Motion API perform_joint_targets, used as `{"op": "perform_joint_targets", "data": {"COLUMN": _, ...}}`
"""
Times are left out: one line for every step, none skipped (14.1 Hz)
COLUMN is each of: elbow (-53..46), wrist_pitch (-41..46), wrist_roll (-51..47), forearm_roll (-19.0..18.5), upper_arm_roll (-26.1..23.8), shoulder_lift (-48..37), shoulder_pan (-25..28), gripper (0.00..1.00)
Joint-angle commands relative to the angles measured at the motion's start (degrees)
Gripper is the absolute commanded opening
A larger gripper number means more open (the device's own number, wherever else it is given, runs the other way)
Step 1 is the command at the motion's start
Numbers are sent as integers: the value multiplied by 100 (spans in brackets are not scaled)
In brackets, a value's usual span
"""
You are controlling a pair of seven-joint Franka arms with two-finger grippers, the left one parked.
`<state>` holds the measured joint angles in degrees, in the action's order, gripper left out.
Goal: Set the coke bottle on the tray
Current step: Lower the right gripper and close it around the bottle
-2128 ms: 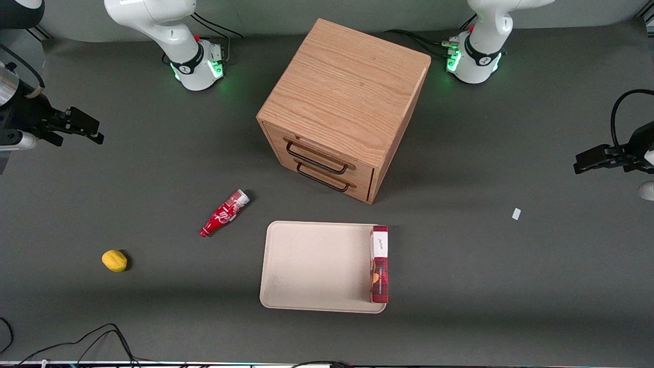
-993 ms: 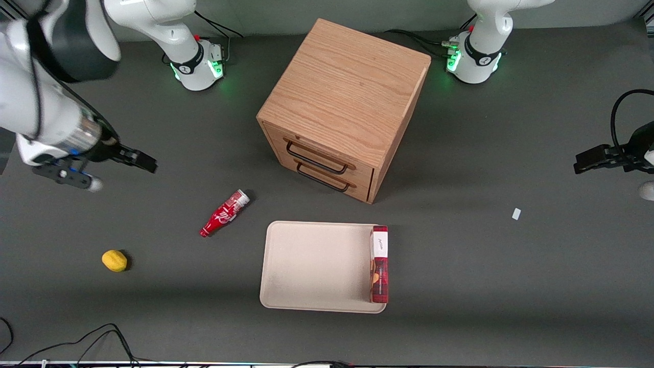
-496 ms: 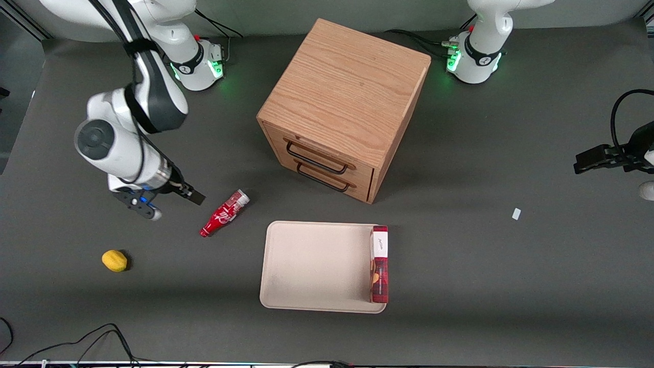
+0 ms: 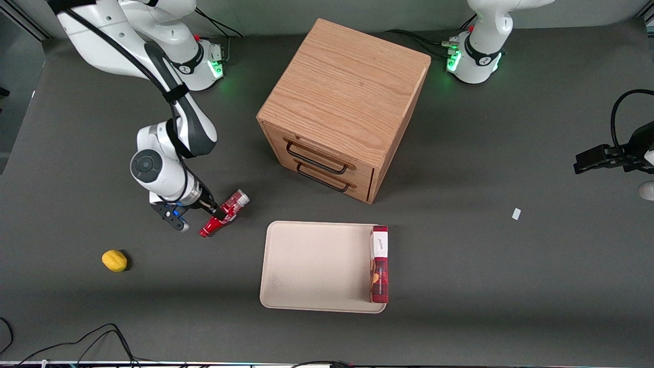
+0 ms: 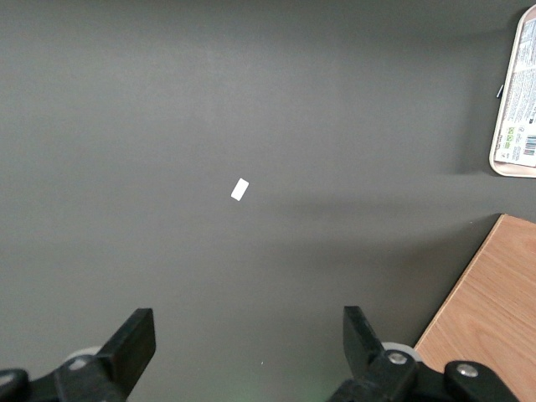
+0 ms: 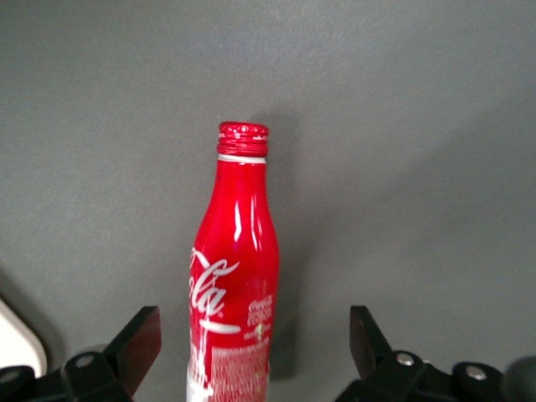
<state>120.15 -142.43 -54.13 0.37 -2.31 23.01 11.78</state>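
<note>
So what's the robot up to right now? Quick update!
Gripper open, straddling the coke bottle. Bottle lying flat on the table, not lifted. Tray waiting, red box along one edge.

The coke bottle (image 6: pixel 233 285) lies flat on the dark grey table (image 6: pixel 419 126), its red cap pointing away from the wooden cabinet (the white script is clear on its body). The gripper (image 6: pixel 251 356) is over the bottle's lower body, its two black fingers (image 6: pixel 138 339) spread wide, one at each side, not touching it.
</note>
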Motion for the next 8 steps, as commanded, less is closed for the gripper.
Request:
{"op": "perform_joint_targets", "data": {"elbow": -27, "wrist_pitch": -320, "wrist_roll": -221, "forearm_roll": -19, "upper_arm_roll": -50, "shoulder_lift": 220, "shoulder_pan": 61, "gripper": 100}}
{"op": "perform_joint_targets", "data": {"elbow": -27, "wrist_pitch": -416, "wrist_roll": -265, "forearm_roll": -19, "upper_arm_roll": -59, "shoulder_lift": 299, "shoulder_pan": 61, "gripper": 100}}
{"op": "perform_joint_targets", "data": {"elbow": -27, "wrist_pitch": -522, "wrist_roll": -300, "forearm_roll": -19, "upper_arm_roll": -68, "shoulder_lift": 361, "shoulder_pan": 61, "gripper": 100}}
{"op": "perform_joint_targets", "data": {"elbow": -27, "wrist_pitch": -593, "wrist_roll": -335, "forearm_roll": -19, "upper_arm_roll": -68, "shoulder_lift": 431, "shoulder_pan": 61, "gripper": 100}}
{"op": "perform_joint_targets", "data": {"elbow": -27, "wrist_pitch": -663, "wrist_roll": -344, "forearm_roll": -19, "upper_arm_roll": -85, "shoulder_lift": 476, "shoulder_pan": 61, "gripper": 100}}
{"op": "perform_joint_targets", "data": {"elbow": -27, "wrist_pitch": -672, "wrist_roll": -344, "forearm_roll": -19, "upper_arm_roll": -94, "shoulder_lift": 493, "shoulder_pan": 61, "gripper": 100}}
{"op": "perform_joint_targets", "data": {"elbow": -27, "wrist_pitch": -681, "wrist_roll": -344, "forearm_roll": -19, "upper_arm_roll": -94, "shoulder_lift": 502, "shoulder_pan": 61, "gripper": 100}}
{"op": "perform_joint_targets", "data": {"elbow": -36, "wrist_pitch": -690, "wrist_roll": -336, "forearm_roll": -19, "upper_arm_roll": -94, "shoulder_lift": 511, "shoulder_pan": 61, "gripper": 96}}
